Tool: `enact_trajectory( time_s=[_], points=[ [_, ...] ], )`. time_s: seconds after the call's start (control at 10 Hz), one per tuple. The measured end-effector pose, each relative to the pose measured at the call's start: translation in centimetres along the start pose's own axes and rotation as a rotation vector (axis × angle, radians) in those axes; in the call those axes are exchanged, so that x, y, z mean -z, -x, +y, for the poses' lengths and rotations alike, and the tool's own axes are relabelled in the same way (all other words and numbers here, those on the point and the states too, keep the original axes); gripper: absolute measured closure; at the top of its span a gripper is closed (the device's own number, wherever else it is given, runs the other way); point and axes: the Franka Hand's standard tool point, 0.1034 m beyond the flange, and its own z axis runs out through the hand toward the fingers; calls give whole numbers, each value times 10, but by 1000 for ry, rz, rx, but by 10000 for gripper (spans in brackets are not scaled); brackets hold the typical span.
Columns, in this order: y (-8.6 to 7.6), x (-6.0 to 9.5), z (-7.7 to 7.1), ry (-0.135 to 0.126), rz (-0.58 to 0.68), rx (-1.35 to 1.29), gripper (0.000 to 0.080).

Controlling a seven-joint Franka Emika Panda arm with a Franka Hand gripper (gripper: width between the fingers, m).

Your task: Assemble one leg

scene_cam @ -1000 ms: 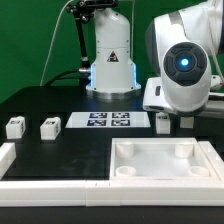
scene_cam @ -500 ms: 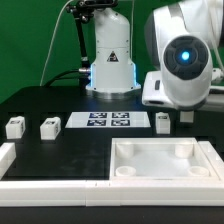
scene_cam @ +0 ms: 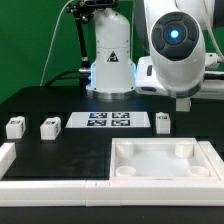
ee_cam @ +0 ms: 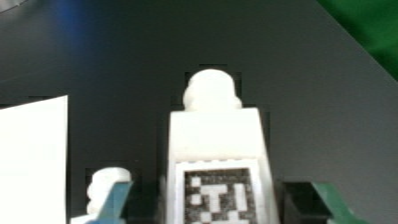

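My gripper (scene_cam: pixel 183 102) hangs above the table at the exterior view's right, raised off the surface. In the wrist view it (ee_cam: pixel 217 200) is shut on a leg (ee_cam: pixel 217 140), a white block with a black-and-white tag on its face and a rounded peg pointing away from the fingers. Another leg (scene_cam: pixel 163 122) stands on the table just below and to the left of the gripper. Two more legs (scene_cam: pixel 14 127) (scene_cam: pixel 48 128) stand at the exterior view's left. The large white square piece (scene_cam: pixel 160 147) with corner sockets lies at the front right.
The marker board (scene_cam: pixel 107 121) lies flat in the middle of the table. A white rim (scene_cam: pixel 12 156) runs along the front left. The robot's base (scene_cam: pixel 110 60) stands at the back. A flat white shape (ee_cam: pixel 32 160) shows beside the held leg in the wrist view.
The arm has risen and swung slightly towards the exterior view's left, lifting the gripper off the table. The three legs on the table have not moved.
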Motion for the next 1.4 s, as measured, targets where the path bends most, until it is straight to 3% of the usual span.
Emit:
enact_trajectory(
  time_s=[0.1, 0.4, 0.6, 0.7, 0.9, 1.0, 1.1, 1.3, 1.4],
  points=[
    [-10, 6, -6, -18, 121, 5, 509],
    [-14, 13, -6, -28, 349, 31, 509],
    [-11, 32, -6, -17, 522, 64, 509],
    [-7, 37, -4, -12, 549, 71, 509],
    [-1, 66, -4, 5, 697, 113, 509],
    [2, 75, -5, -1, 724, 117, 509],
    [-3, 81, -11, -32, 830, 117, 509],
    [0, 74, -14, -46, 946, 137, 509],
    [-2, 79, -21, -83, 1050, 146, 509]
  ],
)
